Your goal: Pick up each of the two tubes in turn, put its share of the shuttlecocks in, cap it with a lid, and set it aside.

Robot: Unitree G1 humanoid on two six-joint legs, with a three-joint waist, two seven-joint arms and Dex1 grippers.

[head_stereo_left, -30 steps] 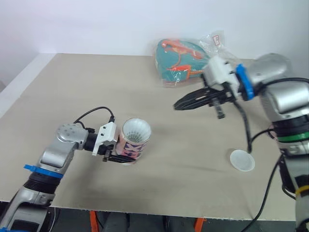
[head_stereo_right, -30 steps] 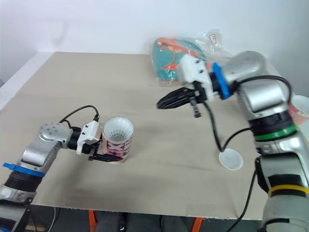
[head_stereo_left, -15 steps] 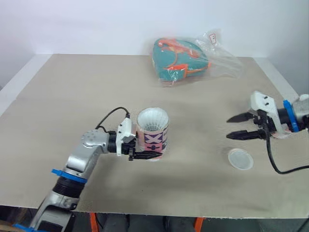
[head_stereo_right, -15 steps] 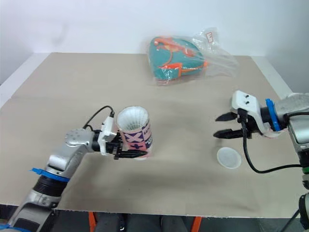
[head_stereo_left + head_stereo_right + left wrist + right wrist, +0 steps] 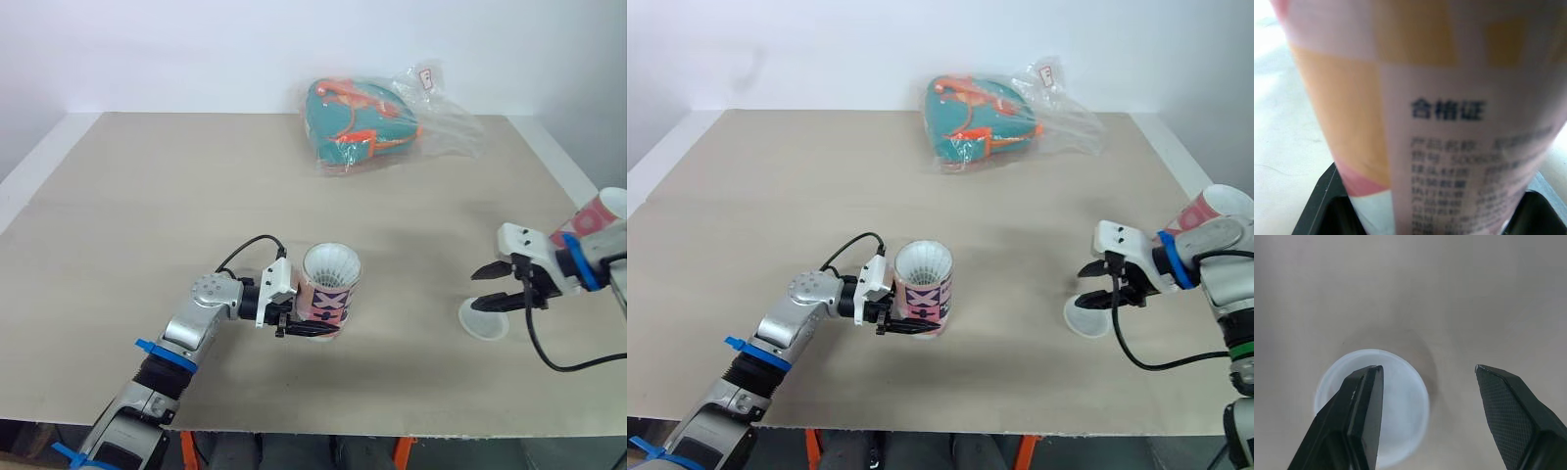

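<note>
Both head cameras look forward and down over the counter (image 5: 147, 176), sharing the whole surface. The left wrist camera sits close against the tube (image 5: 1449, 122); the right wrist camera faces down at the lid (image 5: 1400, 406).

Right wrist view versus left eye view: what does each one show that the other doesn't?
Right wrist: one finger of the open right claw sits over the lid, the other over bare table. Left eye: the left claw shut on the tube holding shuttlecocks, a bagged teal item at the far edge, a second tube at far right. Shared: right claw, lid, table.
</note>
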